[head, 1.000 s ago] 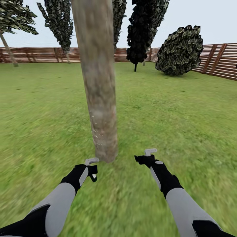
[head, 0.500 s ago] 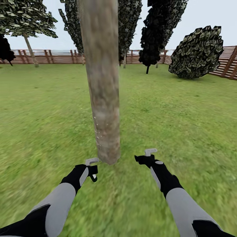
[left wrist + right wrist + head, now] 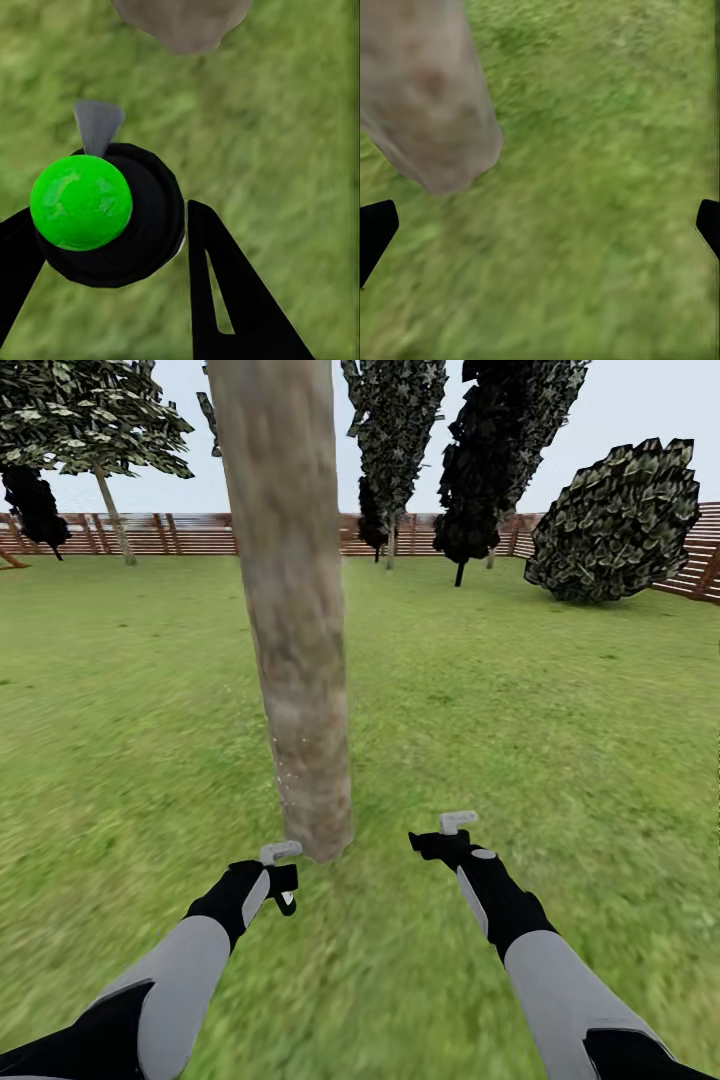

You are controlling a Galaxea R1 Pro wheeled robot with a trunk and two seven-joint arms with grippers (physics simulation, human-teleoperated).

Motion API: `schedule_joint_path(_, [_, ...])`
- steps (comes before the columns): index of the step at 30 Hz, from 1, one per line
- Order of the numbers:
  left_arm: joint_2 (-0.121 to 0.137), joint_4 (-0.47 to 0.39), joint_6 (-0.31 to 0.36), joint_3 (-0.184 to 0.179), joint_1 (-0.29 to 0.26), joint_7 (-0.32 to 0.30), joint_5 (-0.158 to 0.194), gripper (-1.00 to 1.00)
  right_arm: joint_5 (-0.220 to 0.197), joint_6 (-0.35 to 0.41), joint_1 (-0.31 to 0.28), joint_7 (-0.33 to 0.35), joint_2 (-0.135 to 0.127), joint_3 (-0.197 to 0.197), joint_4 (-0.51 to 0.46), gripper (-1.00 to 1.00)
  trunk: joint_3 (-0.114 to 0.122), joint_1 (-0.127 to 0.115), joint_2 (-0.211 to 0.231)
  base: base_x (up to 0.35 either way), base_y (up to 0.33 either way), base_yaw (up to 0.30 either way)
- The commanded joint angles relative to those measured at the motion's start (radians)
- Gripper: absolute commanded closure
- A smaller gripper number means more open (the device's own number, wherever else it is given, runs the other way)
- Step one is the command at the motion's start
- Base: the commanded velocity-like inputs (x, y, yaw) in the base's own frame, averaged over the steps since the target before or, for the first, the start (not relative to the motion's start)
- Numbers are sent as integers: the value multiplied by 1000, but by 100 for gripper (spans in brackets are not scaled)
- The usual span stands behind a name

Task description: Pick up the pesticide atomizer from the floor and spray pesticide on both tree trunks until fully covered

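A thick mottled beige-grey tree trunk (image 3: 295, 660) stands on the lawn right ahead of me, with small white specks low on its left side. Just short of its base, slightly to the left, my left gripper (image 3: 280, 868) is shut on the pesticide atomizer (image 3: 285, 880). In the left wrist view the atomizer (image 3: 142, 225) is a round black body with a green cap, held between black fingers (image 3: 225, 300), with the trunk's base (image 3: 184, 22) beyond it. My right gripper (image 3: 452, 828) hovers open to the right of the trunk; the right wrist view has the trunk's foot (image 3: 427, 112) at the upper left, and only grass between wide-apart fingertips (image 3: 375, 232).
A brown slat fence (image 3: 200, 532) bounds the lawn at the back. Dark narrow conifers (image 3: 490, 450) and a round bush (image 3: 615, 525) stand at the back right. Another tree with a pale, slim trunk (image 3: 115, 520) stands at the back left. Open grass lies on both sides.
The whole view has shifted: the trunk sits slightly further left and the background trees further right, so the camera moved. Both arms keep the same pose.
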Motion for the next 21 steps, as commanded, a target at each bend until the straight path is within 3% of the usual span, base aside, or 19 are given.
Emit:
schedule_joint_path(1, [-1,-2,6,7,-1,0,-8,100,10,5,0,8,1,-5,-2,-100,-1,0,0,0,-277,0])
schedule_joint_path(7, [-1,-2,6,7,-1,0,-8,100,10,5,0,8,1,-5,-2,-100,-2,0,0,0,-277,50])
schedule_joint_path(21, [0,-1,6,7,-1,0,-8,100,10,5,-1,8,1,-5,-2,-100,-10,0,0,0,-277,250])
